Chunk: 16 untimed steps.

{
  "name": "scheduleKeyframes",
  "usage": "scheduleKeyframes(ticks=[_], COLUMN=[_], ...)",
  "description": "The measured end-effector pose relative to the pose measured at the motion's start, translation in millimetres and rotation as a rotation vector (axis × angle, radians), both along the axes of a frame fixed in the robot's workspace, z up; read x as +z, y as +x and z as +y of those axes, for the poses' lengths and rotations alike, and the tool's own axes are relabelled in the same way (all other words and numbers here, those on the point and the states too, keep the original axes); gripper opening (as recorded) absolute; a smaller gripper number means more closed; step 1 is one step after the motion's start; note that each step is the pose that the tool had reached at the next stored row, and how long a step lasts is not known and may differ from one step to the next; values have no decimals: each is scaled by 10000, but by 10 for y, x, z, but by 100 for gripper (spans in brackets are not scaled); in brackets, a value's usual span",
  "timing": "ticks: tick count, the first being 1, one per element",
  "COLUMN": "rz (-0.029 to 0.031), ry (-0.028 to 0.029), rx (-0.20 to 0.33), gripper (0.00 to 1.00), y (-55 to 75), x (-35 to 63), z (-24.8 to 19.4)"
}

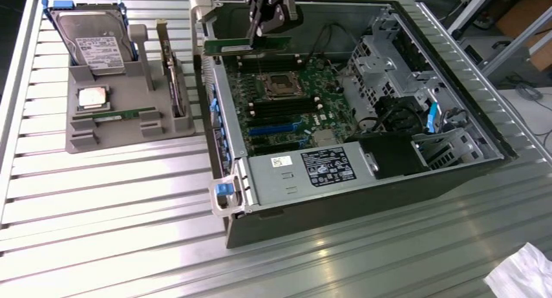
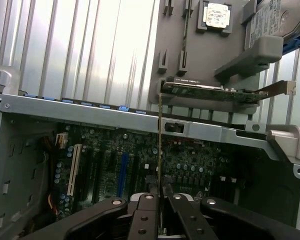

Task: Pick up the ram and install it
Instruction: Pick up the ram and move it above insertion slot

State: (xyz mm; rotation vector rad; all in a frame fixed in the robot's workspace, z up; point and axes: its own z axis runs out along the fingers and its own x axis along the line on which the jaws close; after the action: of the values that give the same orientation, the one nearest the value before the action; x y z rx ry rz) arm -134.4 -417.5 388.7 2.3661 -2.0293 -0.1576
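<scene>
Ribbed metal table [image 1: 112,233] was seen under everything, with an open computer case [image 1: 345,204] laid on it, open side up. The ram [image 1: 245,47] was pinched in the gripper [image 1: 269,31], held on edge and roughly level, just under the fingertips. The jaws were closed almost fully, clamped on the stick's two flat faces. More of the stick was left sticking out from the fingers toward the exterior view's left. In the wrist view the ram [image 2: 160,140] was seen edge-on as a thin line running straight out from the gripper [image 2: 159,196].

The stick was held raised over the case, near its far rim. Directly beneath the gripper the motherboard [image 1: 285,114] was seen, and in the wrist view the motherboard [image 2: 105,150] lay past the fingertips. A processor socket [image 1: 282,85] and black memory slots [image 1: 274,107] were seen on the board below the gripper. A power supply [image 1: 315,172] with a label was noted along the case's near long side in the exterior view.

Well away from the gripper, toward the exterior view's left, a grey tray [image 1: 129,138] was set on the table. A second ram stick [image 1: 116,116] was lying in it, along with a processor chip [image 1: 92,97], a hard drive [image 1: 97,42] propped up, and an expansion card [image 1: 175,78] stood on edge. In the wrist view the tray [image 2: 165,40], chip [image 2: 216,14], drive [image 2: 270,20] and card [image 2: 210,90] were seen beyond the case wall.
</scene>
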Motion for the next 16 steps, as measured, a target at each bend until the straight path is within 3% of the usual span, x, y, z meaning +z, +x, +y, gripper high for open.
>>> scheduleKeyframes(ticks=[16], rz=[124], ry=[0], rx=[0], gripper=[13], y=[178], x=[0], z=[0])
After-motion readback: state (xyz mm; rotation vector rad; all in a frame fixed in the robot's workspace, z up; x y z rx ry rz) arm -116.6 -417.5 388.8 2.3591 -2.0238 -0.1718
